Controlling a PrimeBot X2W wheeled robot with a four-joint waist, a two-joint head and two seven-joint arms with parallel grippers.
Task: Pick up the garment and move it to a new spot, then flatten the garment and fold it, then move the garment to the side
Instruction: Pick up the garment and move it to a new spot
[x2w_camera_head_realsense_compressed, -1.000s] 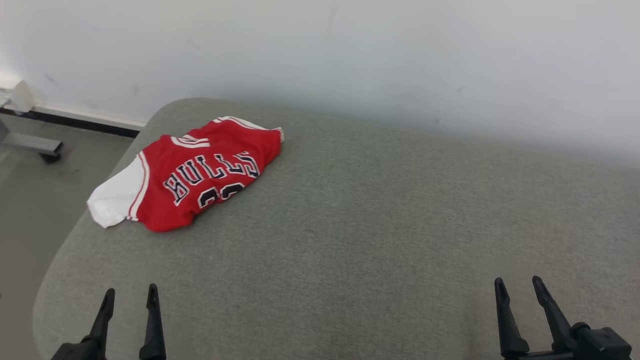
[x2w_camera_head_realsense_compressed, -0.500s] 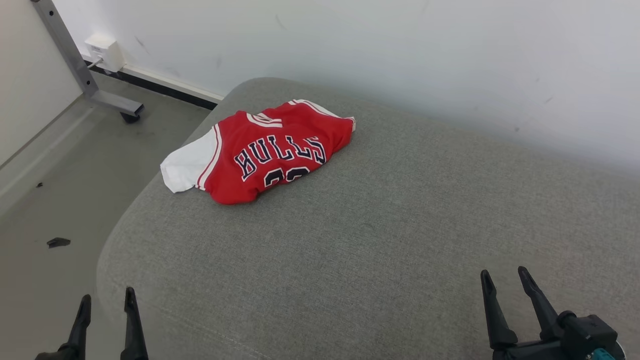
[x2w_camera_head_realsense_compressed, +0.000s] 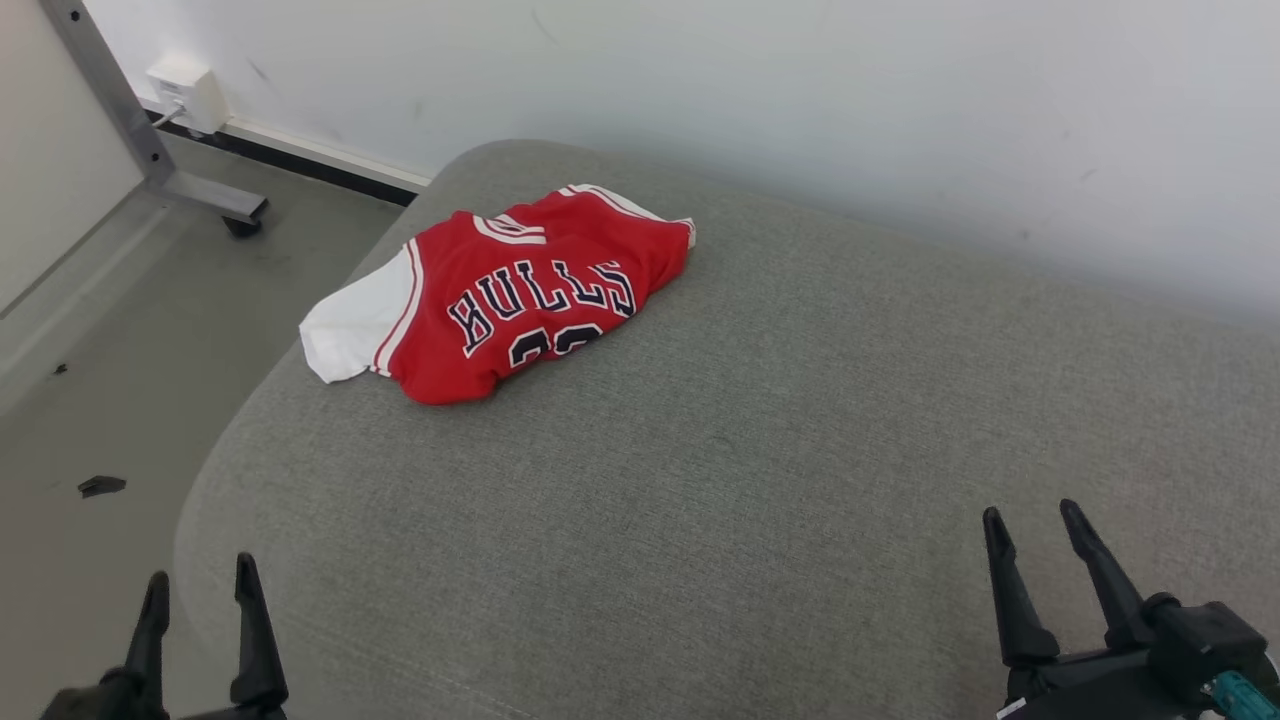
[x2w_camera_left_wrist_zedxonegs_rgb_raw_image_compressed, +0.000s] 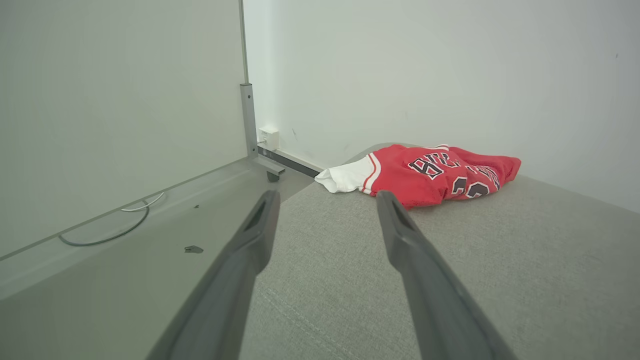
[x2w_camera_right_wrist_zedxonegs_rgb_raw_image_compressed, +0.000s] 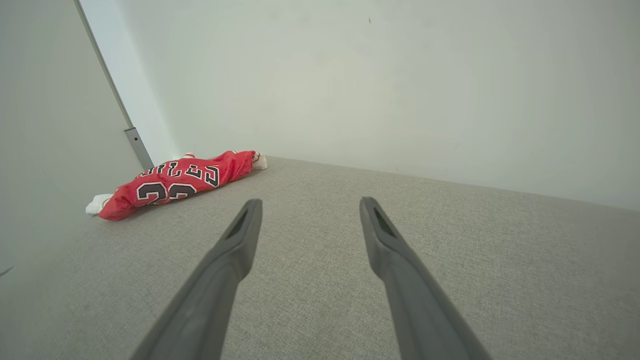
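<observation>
Garment (x2w_camera_head_realsense_compressed: 500, 300) in the same heap on grey cushion (x2w_camera_head_realsense_compressed: 750, 480); left gripper (x2w_camera_head_realsense_compressed: 200, 570) and right gripper (x2w_camera_head_realsense_compressed: 1030, 512) still apart, empty.

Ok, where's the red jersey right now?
In the head view the red jersey lies at the far left corner of the grey cushion, close to the wall.
</observation>
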